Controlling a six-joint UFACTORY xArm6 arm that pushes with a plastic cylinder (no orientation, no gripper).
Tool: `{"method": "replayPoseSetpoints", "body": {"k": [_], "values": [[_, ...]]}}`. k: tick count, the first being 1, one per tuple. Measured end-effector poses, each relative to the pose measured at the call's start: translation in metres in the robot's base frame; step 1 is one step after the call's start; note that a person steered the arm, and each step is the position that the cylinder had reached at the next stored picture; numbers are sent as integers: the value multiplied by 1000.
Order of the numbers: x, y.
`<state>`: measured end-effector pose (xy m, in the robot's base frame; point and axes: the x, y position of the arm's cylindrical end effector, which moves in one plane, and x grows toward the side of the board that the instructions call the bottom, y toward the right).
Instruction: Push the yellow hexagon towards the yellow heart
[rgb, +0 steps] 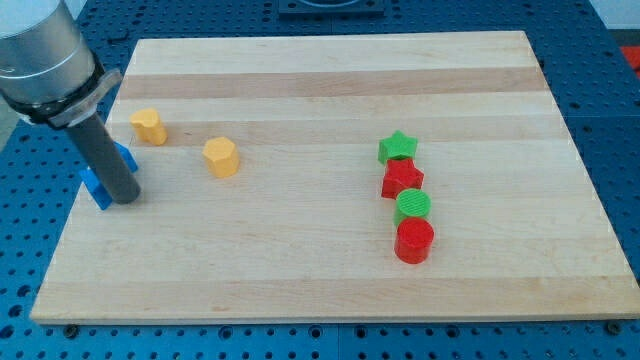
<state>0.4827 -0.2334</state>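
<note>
The yellow hexagon (221, 157) lies on the wooden board (330, 280), left of the middle. The yellow heart (148, 126) lies a short way up and to the left of it, with a gap between them. My tip (122, 200) rests on the board near the left edge, below the heart and well left of the hexagon. It touches neither yellow block. It stands against a blue block (99, 187), and the rod partly hides that block's shape.
Another blue piece (124, 156) shows just behind the rod. On the right half, a green star (397, 148), a red star (402, 179), a green cylinder (412, 206) and a red cylinder (414, 241) form a close column.
</note>
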Motion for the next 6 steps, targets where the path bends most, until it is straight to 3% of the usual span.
{"method": "replayPoseSetpoints", "body": {"k": [3, 6], "values": [[-2, 116], [-43, 92]]}}
